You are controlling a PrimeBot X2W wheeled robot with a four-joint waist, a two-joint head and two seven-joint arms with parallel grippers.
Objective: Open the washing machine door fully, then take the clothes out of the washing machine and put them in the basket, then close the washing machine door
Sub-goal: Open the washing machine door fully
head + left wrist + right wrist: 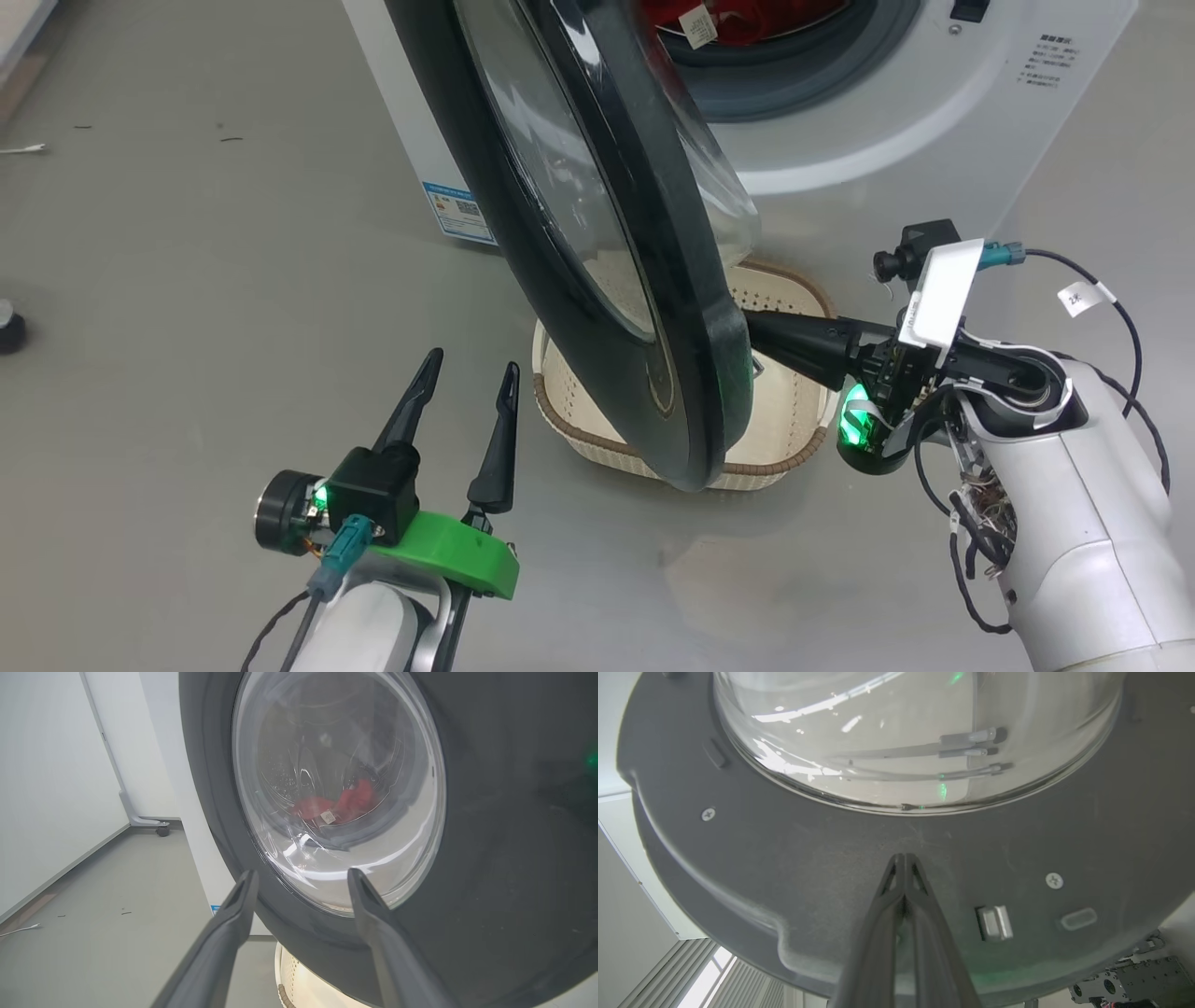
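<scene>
Possibly the closed, empty right end effector (904, 858) slips along the washing machine door (672, 308), swinging it onto the wide-open, empty left end effector (472, 366).

text | washing machine (934, 112): printed lines too small to read | blue sticker (457, 213): illegible | cable tag (1086, 299): marks unclear
</scene>
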